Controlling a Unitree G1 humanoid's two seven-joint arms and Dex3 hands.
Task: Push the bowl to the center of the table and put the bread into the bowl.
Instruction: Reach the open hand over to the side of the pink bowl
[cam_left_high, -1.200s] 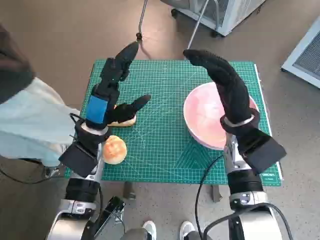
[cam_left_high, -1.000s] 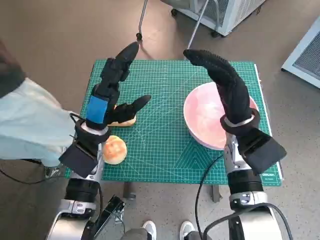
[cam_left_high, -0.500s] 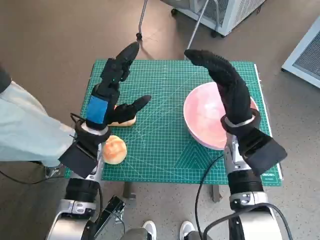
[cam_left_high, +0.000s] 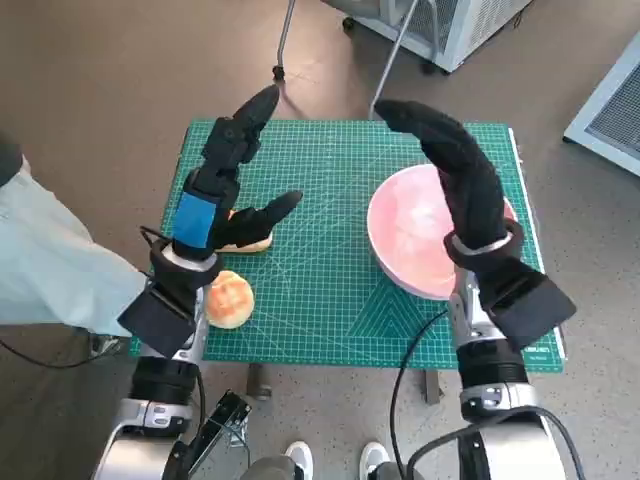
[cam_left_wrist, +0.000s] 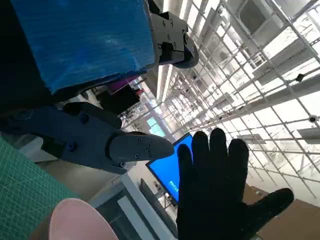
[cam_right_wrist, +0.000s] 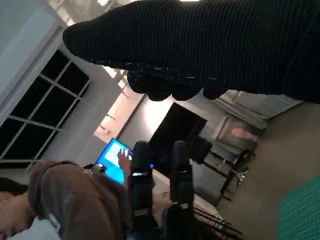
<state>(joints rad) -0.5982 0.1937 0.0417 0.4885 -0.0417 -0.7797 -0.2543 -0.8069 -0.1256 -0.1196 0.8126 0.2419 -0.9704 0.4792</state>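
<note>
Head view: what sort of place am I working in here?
Probably a lab or workshop: a green cutting mat covers the small table, white equipment on casters stands behind it, and the left wrist view shows a blue screen.

Bowl (cam_left_high: 420, 235): pink, round, shallow, upright, nothing visible in it. Stands on the right half of the green mat (cam_left_high: 330, 210), its rim reaching close to the mat's right edge; part of it is hidden behind the right hand (cam_left_high: 455, 170). A section of its pink rim also shows in the left wrist view (cam_left_wrist: 75, 220).

Bread, two pieces, both at the mat's left side, well apart from the bowl:
- Bun (cam_left_high: 228, 298): round, golden-orange, near the front left corner, beside the left forearm.
- Second piece (cam_left_high: 245, 240): flatter, pale brown, lying just behind the bun, partly hidden under the left hand (cam_left_high: 215, 195).
</note>
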